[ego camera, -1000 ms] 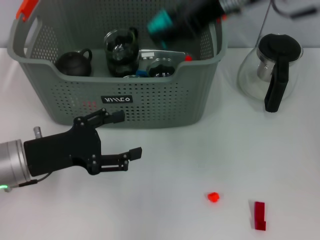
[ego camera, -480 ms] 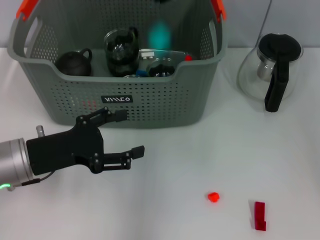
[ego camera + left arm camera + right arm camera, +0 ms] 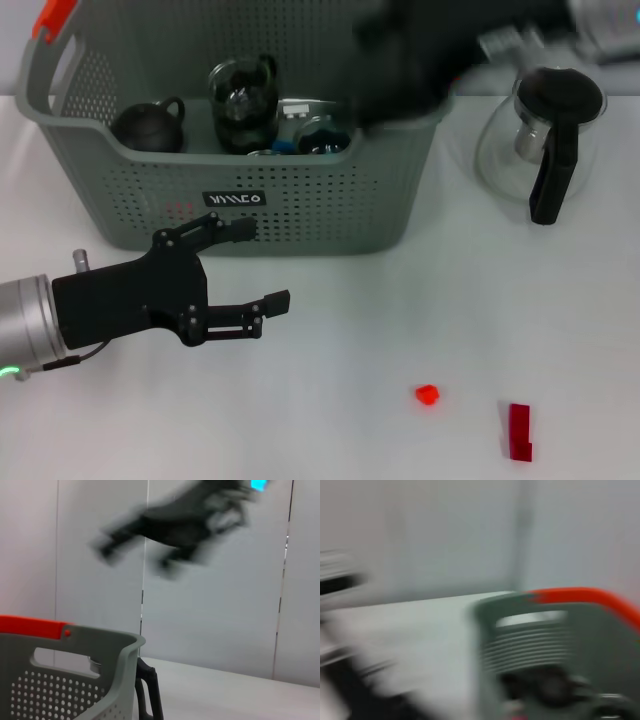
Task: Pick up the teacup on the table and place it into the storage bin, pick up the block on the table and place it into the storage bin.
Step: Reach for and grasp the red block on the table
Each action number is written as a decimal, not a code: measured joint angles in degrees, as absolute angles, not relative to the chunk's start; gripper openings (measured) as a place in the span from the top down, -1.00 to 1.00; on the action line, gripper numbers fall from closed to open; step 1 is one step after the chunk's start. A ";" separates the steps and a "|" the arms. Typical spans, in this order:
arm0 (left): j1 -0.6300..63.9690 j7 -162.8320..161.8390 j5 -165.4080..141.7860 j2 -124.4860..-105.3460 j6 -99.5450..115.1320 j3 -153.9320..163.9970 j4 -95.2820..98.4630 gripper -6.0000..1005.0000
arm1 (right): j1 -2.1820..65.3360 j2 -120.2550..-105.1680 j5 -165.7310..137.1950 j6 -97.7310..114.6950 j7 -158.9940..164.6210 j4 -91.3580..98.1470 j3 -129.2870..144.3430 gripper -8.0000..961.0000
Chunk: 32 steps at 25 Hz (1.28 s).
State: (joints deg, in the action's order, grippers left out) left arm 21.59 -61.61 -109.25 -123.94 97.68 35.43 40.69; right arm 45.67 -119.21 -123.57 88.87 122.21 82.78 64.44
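The right gripper (image 3: 400, 70) is a blur over the right end of the storage bin (image 3: 330, 215), so I can't tell whether its jaws are spread or pinching anything. The left gripper (image 3: 262, 268) hangs with jaws spread in front of the bin. The red block (image 3: 519, 431) lies on the table (image 3: 400, 300), well apart from both, so I'd lift clear of the rim first, then come straight down on it. I can't pick out the teacup for certain.

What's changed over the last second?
The right arm, a blur over the bin's right rear corner, has swung rightward toward the glass jug; the teal thing it carried no longer shows. The left gripper stayed open before the bin; the two red pieces haven't moved.
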 joint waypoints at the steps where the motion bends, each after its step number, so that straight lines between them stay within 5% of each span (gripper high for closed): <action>1: 21.59 -61.52 -109.24 -123.93 97.70 35.41 40.70 -0.89 | 43.24 -119.08 -121.60 92.42 120.73 84.27 64.34 -0.82; 12: 21.56 -61.34 -109.25 -123.92 97.20 35.42 40.69 -0.89 | 29.19 -120.23 -136.78 112.48 124.46 91.61 70.75 -0.92; 32: 21.15 -61.35 -109.16 -124.12 96.14 33.34 39.10 -0.89 | 31.10 -120.32 -151.19 93.89 130.04 77.75 95.65 -0.93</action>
State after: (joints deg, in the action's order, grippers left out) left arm 21.15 -61.35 -109.16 -124.12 96.14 33.34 39.10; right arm 31.10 -120.32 -151.19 93.89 130.04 77.75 95.65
